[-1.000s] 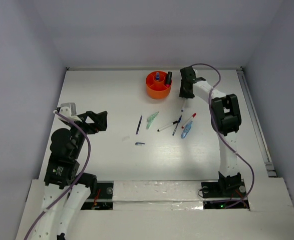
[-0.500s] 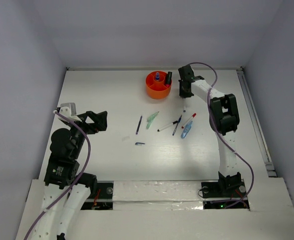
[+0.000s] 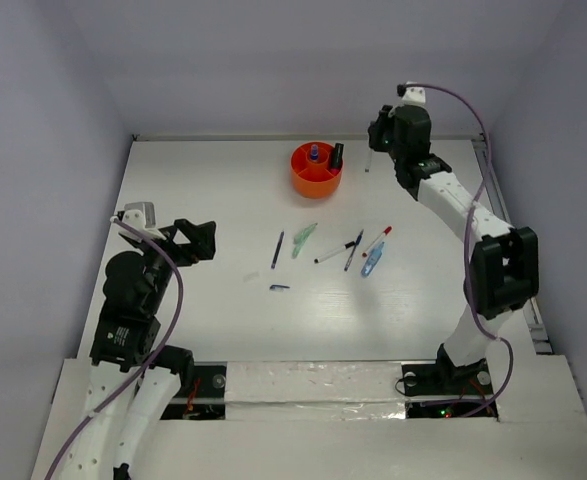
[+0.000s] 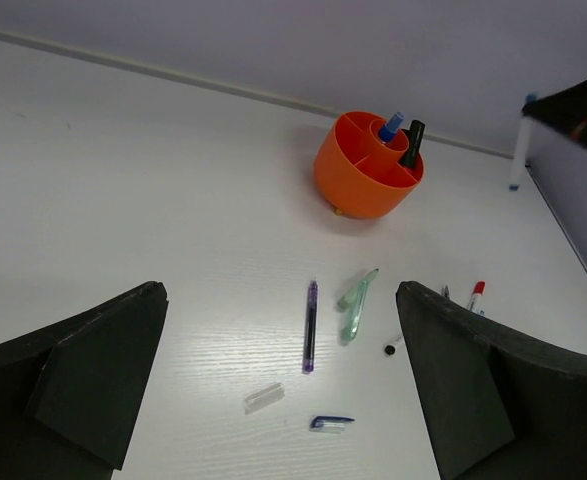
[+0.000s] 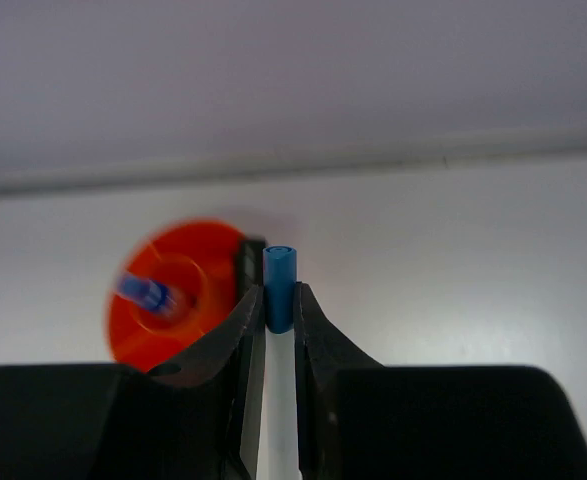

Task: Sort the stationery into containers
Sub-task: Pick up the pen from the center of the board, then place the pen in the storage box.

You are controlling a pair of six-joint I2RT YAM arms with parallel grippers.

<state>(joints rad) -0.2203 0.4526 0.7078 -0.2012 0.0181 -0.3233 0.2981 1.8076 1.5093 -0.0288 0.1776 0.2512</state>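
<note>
Right wrist view shows the right gripper (image 5: 279, 312) clamped on a white pen (image 5: 280, 268) with a blue cap; the cap stands just above the fingertips (image 5: 245, 325). The orange tub (image 5: 138, 335) lies ahead and to the left of the pen, not touching it. From the top view, the pen hangs upright just right of the tub. Carry the pen sideways until its lower end sits over a free compartment, clear of the blue-capped item (image 3: 314, 152) and the black marker (image 3: 337, 154) already standing in the tub. Lower before you release. The left gripper (image 3: 197, 242) stands wide open, well away from the tub on its near left
</note>
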